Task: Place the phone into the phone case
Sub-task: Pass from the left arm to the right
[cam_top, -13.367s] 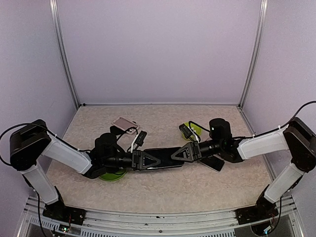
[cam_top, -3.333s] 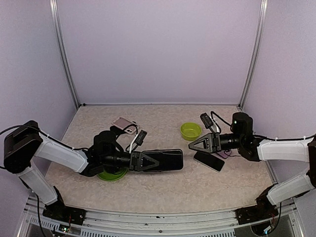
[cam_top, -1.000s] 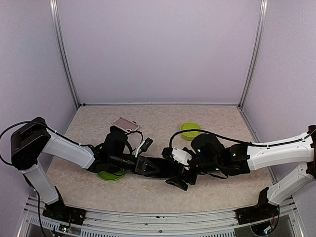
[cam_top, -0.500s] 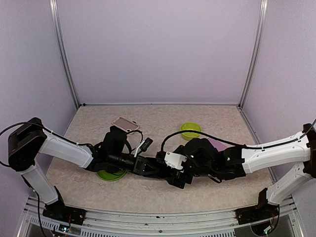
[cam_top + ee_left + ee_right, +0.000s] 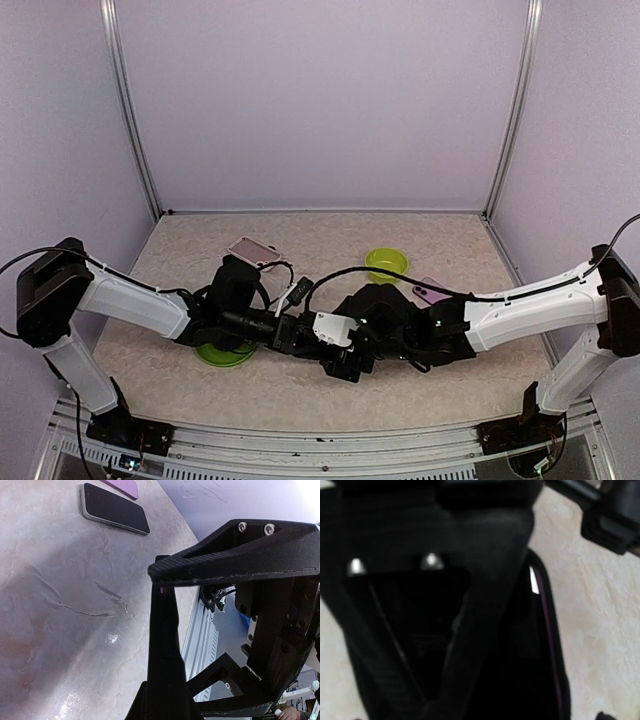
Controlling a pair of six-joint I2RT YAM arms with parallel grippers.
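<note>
At lower centre, swung the right gripper [image 5: 338,362] in over the phone case [image 5: 162,645], clamped edge-on by the left gripper [image 5: 296,335]; right's grip is open; likely press-fitting next.

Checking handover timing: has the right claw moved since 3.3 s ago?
Yes. The right claw went left and nearer, from beside the green bowl to past it.

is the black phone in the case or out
Out. The black phone lies bare on the table, silver frame showing, while the left gripper holds the case apart from it.
</note>
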